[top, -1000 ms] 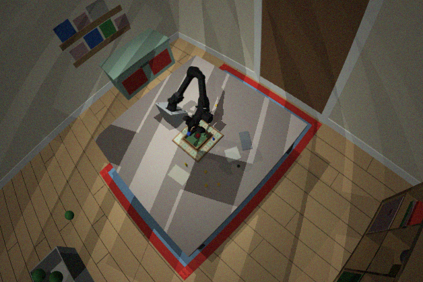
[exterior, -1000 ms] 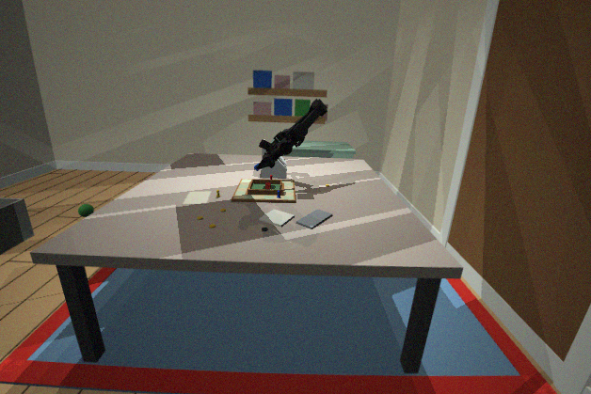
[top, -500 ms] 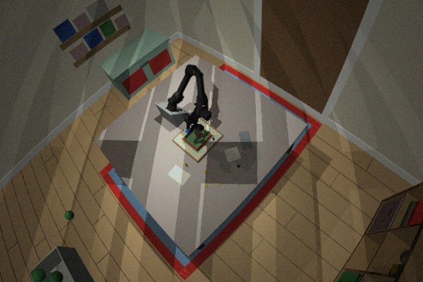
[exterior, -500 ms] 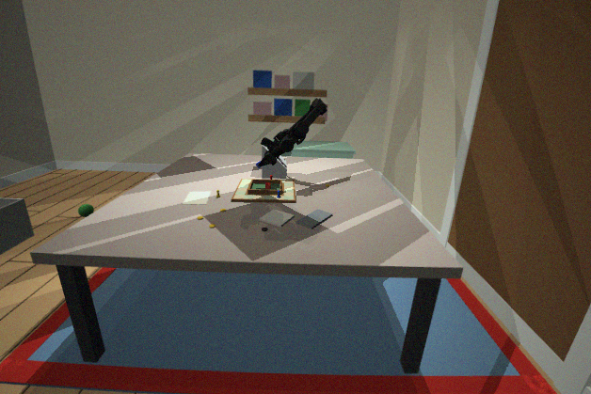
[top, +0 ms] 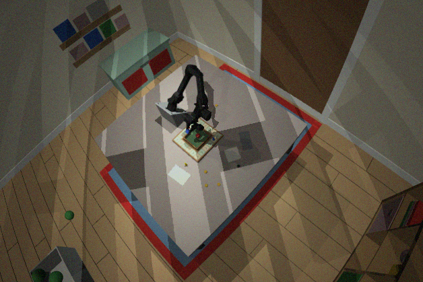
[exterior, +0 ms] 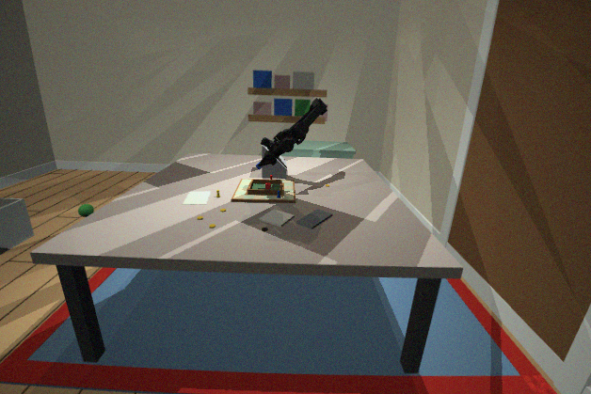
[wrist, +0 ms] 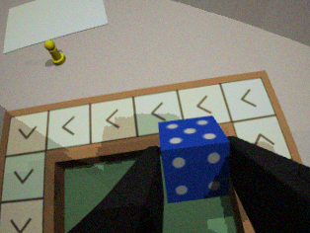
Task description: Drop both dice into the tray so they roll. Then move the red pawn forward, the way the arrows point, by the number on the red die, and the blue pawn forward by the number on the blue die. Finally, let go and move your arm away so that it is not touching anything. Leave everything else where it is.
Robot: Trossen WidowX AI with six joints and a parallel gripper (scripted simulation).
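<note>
My gripper (wrist: 191,151) (top: 188,127) (exterior: 262,163) hangs over the far edge of the green tray (wrist: 84,193) set in the middle of the arrow board (wrist: 79,125) (top: 198,156) (exterior: 238,197). Its fingers are parting. The blue die (wrist: 194,158) (top: 187,131) sits between them with five pips on top, loose in the gap. The red die (top: 197,135) (exterior: 267,184) lies in the tray. The blue pawn (top: 213,138) (exterior: 278,194) stands on the board's edge track. A small red pawn (exterior: 271,177) stands at the board's far side.
A yellow pawn (wrist: 54,51) (exterior: 218,193) stands by a white sheet (wrist: 54,20) (exterior: 197,197). Yellow discs (exterior: 211,225) (top: 205,171), two grey cards (exterior: 277,217) (exterior: 313,218) and a black disc (exterior: 263,228) lie on the table in front of the board.
</note>
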